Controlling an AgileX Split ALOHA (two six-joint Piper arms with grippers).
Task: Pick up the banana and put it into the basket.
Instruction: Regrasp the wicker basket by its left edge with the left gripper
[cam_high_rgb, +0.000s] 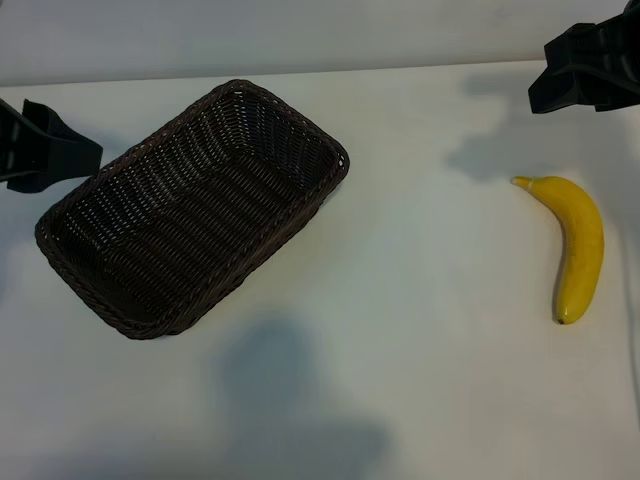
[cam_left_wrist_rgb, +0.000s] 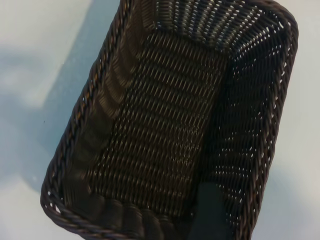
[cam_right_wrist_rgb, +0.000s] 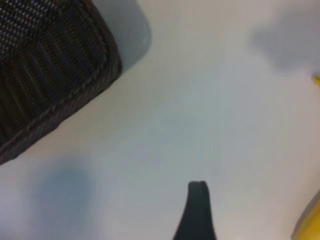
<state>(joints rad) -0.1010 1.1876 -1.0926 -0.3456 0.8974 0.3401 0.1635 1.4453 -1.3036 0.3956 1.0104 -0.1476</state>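
**A:** Exterior view first: where do you find the curved, smooth bright-yellow banana (cam_high_rgb: 578, 243)?

**B:** You see it lying flat on the white tabletop (cam_high_rgb: 420, 330) at the right side, stem end pointing toward the far edge, well apart from the rectangular dark-brown woven wicker basket (cam_high_rgb: 150, 312), which sits at the left, turned at an angle.

**A:** And your two arms?

**B:** Your left pincer (cam_high_rgb: 85, 155) hangs at the left edge, just beside the basket's rim, fingers spread and holding nothing; its wrist camera looks into the basket (cam_left_wrist_rgb: 80, 145). Your right pincer (cam_high_rgb: 545, 85) hangs at the far right corner, beyond the banana's stem, likewise spread and holding nothing. Its wrist view catches only yellow slivers of banana (cam_right_wrist_rgb: 309, 220) at the frame edge.
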